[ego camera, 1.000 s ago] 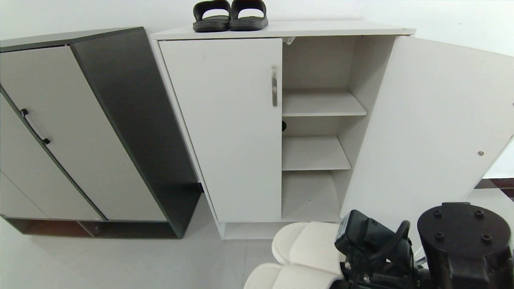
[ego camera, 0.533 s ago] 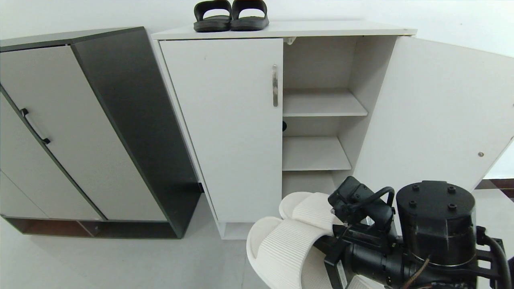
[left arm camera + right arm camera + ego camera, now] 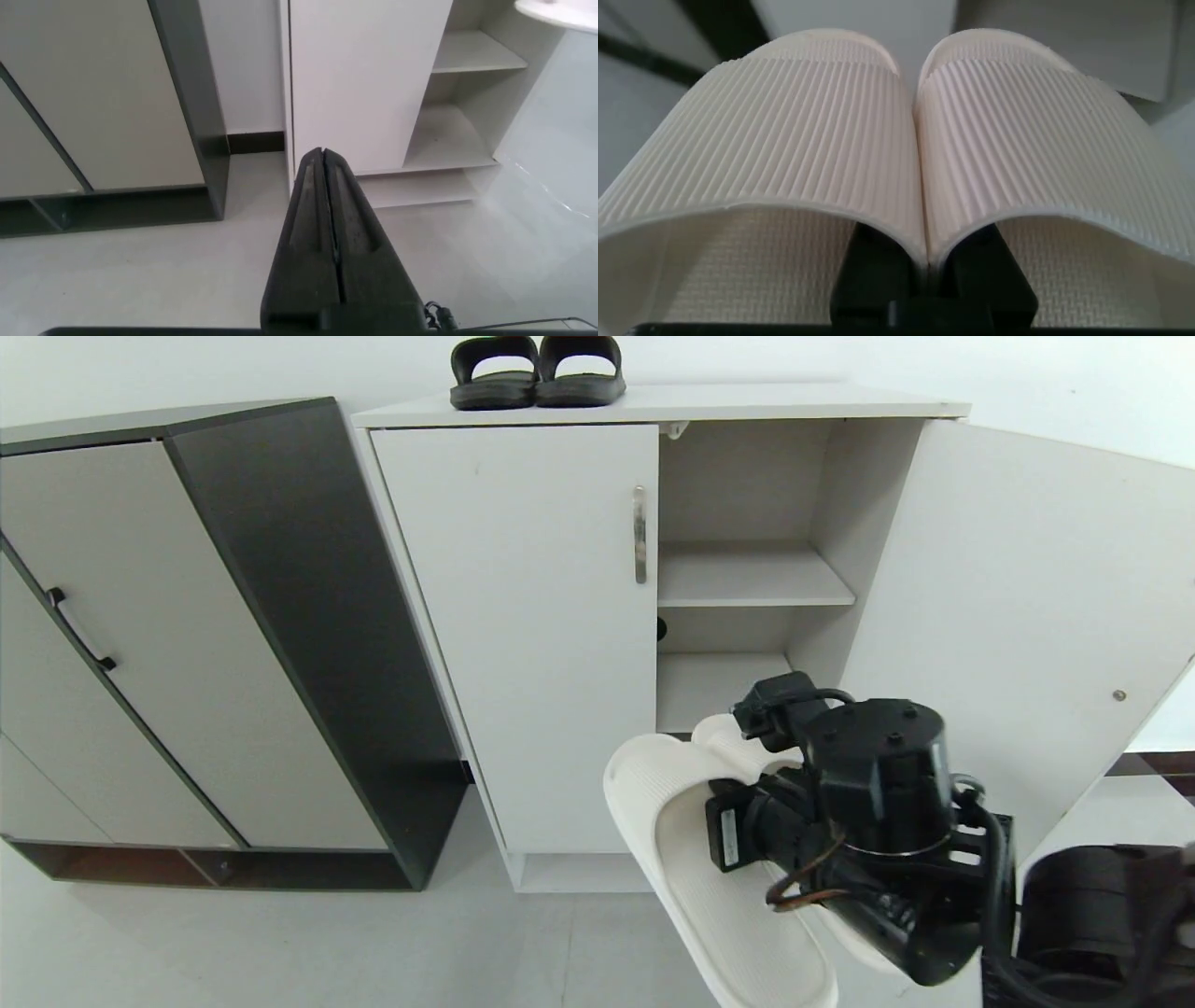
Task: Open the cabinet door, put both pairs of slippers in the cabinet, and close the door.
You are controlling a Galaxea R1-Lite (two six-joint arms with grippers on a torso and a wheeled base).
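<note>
Firstly, in the head view, the right gripper (image 3: 747, 812) holds the white slippers (image 3: 691, 831) before the cabinet (image 3: 523, 616), toes toward the shelves (image 3: 738, 579) beside the open door (image 3: 1008, 616), evidently for insertion; the black slippers (image 3: 536, 373) sit on the cabinet top. In the left wrist view, the left gripper (image 3: 323, 173) is pressed together, empty, above the floor (image 3: 168, 271). In the right wrist view, the jaws pinch both slippers' adjoining inner edges, keeping the pair together.
</note>
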